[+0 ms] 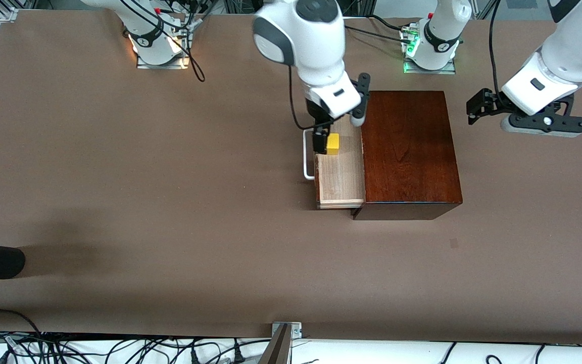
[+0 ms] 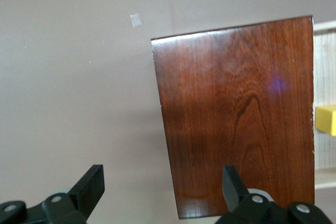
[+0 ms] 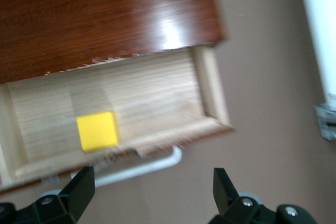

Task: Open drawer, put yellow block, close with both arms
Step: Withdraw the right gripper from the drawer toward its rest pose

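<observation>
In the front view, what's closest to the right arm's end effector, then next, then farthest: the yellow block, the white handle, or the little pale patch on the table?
1. yellow block, in the open drawer, right under the right end effector.
2. white handle, beside the block on the drawer's front.
3. pale patch, nearer the camera, toward the left arm's end.

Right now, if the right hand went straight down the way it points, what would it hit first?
Probably the drawer. The right hand hangs open, pointing down over the drawer's front edge and white handle, with the yellow block lying just inside. Depth is unclear, so the handle or front rim seems likeliest.
</observation>
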`<state>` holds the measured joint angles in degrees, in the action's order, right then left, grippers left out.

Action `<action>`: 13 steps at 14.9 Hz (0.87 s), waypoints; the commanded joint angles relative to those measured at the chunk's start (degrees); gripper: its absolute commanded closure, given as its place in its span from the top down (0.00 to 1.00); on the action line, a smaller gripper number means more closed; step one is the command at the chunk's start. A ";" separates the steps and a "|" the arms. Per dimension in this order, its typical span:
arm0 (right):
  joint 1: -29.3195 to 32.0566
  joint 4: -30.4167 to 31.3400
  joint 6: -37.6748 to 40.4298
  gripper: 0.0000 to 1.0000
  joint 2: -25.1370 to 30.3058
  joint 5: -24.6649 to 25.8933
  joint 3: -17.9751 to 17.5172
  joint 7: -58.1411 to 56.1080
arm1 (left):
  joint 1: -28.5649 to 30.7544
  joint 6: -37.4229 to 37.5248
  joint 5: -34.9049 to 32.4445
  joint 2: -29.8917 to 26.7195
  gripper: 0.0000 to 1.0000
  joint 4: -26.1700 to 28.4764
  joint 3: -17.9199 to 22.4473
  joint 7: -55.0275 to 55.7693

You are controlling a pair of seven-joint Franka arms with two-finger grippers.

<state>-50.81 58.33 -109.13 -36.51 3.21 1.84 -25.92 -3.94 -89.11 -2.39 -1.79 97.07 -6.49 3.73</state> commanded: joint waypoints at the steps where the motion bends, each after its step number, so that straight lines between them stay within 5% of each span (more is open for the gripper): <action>1: 4.13 1.97 3.12 1.00 6.87 -1.10 1.40 1.49 | -0.10 3.75 1.77 -0.05 1.00 -1.26 -0.63 -4.75; 6: 15.10 2.23 5.58 1.00 13.29 -0.93 5.54 1.05 | -0.11 5.17 3.35 0.82 1.00 -1.18 -3.61 -20.76; 10: 22.50 2.14 18.57 1.00 15.05 -4.07 8.62 -0.09 | -0.45 5.17 9.05 4.07 1.00 -1.26 -8.62 -26.03; 13: 28.47 10.02 19.13 1.00 22.06 -7.32 8.71 0.70 | -2.47 4.73 9.94 10.46 1.00 -4.32 -13.98 -28.07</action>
<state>-25.27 59.95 -90.32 -21.60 -0.90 11.18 -25.91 -5.14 -85.08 6.13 3.04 97.03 -17.49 -22.06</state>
